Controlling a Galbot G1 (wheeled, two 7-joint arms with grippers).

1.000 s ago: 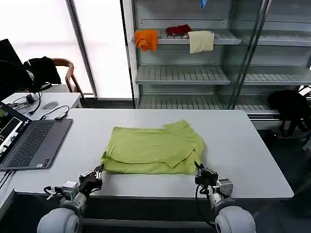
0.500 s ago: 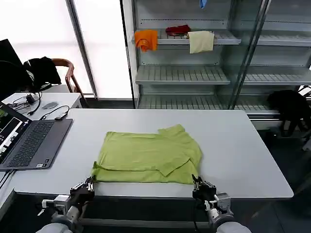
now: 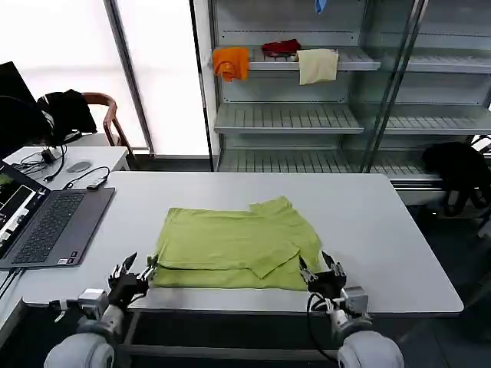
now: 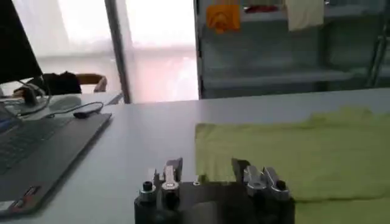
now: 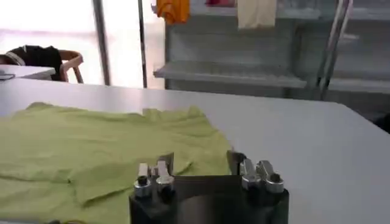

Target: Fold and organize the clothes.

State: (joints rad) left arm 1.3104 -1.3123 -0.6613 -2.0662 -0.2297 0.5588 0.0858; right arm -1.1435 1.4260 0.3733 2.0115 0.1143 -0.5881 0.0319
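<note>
Both grippers have let go and spread open, left gripper (image 3: 132, 274) at 8 o'clock and right gripper (image 3: 322, 275) at 4 o'clock of the folded green T-shirt (image 3: 234, 247) on the table (image 3: 383, 230).

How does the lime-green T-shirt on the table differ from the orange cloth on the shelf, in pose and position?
The lime-green T-shirt lies flat and folded on the white table, near its front edge; the orange cloth hangs bunched over the edge of an upper shelf behind. The T-shirt sits between the open left gripper and open right gripper; the orange cloth is far from both. Neither is gripped.
</note>
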